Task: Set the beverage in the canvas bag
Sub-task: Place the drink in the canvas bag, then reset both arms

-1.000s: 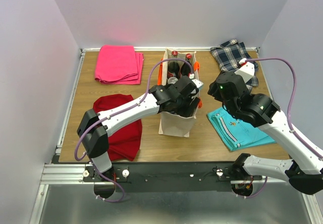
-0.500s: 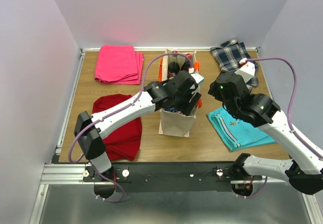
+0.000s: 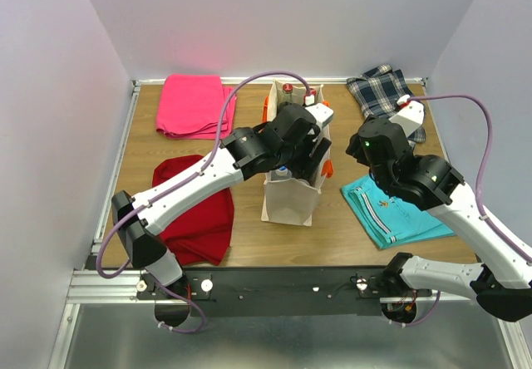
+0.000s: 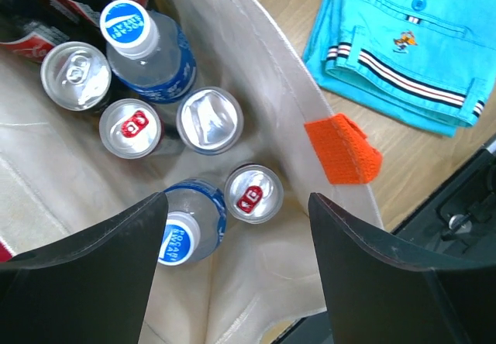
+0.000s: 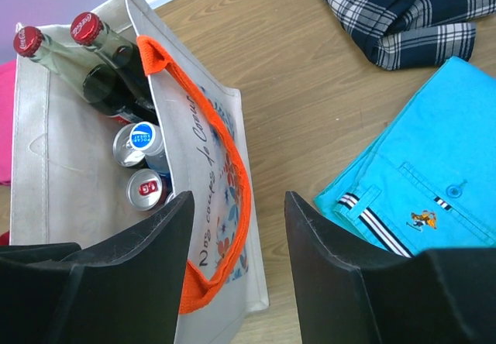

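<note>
left claw (image 4: pixel 236 201) wide, empty, over open canvas bag (image 4: pixel 256 73) at middle of worktop (image 3: pixel 249 240) | left wrist: cans (image 4: pixel 209 119) and blue-capped bottles (image 4: pixel 128 26) inside | right claw (image 5: pixel 236 204) part-open, empty, near bag's right side | right wrist: red-capped bottles (image 5: pixel 85 28) at far end | top: left arm (image 3: pixel 199 178) hides bag mouth

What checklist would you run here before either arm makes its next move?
1. Empty left hand, jaws apart over the bag opening: ok.
2. Empty right hand, jaws apart, near the bag: ok.
3. Upright canvas bag: ok.
4. Loaded cans and plastic bottles sitting inside the bag: ok.
5. Free orange strap, off to the side of the left hand: ok.
6. Any drink left outside the bag: cannot tell, the arms hide part of the table.
</note>
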